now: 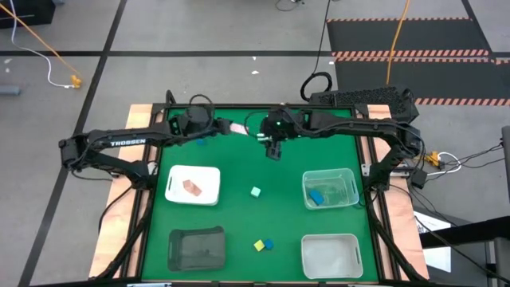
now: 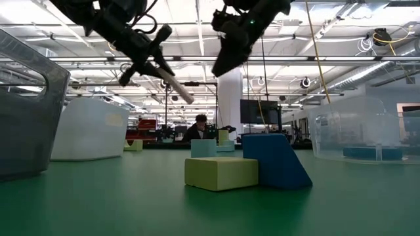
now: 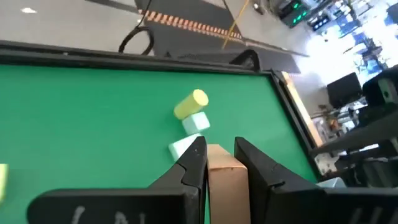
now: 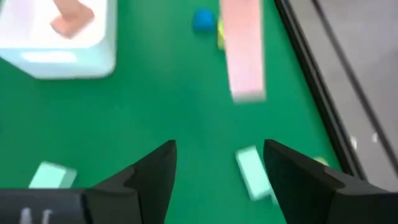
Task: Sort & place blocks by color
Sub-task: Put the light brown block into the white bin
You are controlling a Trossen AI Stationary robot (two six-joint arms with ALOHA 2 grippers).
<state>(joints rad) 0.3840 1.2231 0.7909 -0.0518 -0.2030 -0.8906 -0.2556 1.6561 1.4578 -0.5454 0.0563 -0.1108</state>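
While the left gripper (image 1: 225,126) hangs above the far edge of the green worktop (image 1: 263,171), its fingers pinch a long salmon-pink bar (image 3: 226,186), which shows between them in the left wrist view and juts out from them in the low view. Just ahead of that bar on the worktop lie a yellow cylinder (image 3: 191,104) and two pale mint blocks (image 3: 196,122), close together.

Near the middle of the far edge, the right gripper (image 1: 274,151) hovers above the worktop with its fingers spread apart and nothing between them.

A white tray (image 1: 174,191) on the left side holds one salmon-pink block (image 1: 191,186). Below it in the high view sits a dark tray (image 1: 195,247). On the right side, a clear bin (image 1: 351,188) holds a blue block (image 1: 316,197), and a second clear bin (image 1: 331,257) sits nearer the front edge.

A single mint cube (image 1: 255,191) lies loose near the centre. Toward the front edge, a yellow block (image 1: 258,245) and a blue wedge (image 1: 268,244) lie touching.

A small blue piece (image 1: 202,142) lies near the left gripper, by the far edge.
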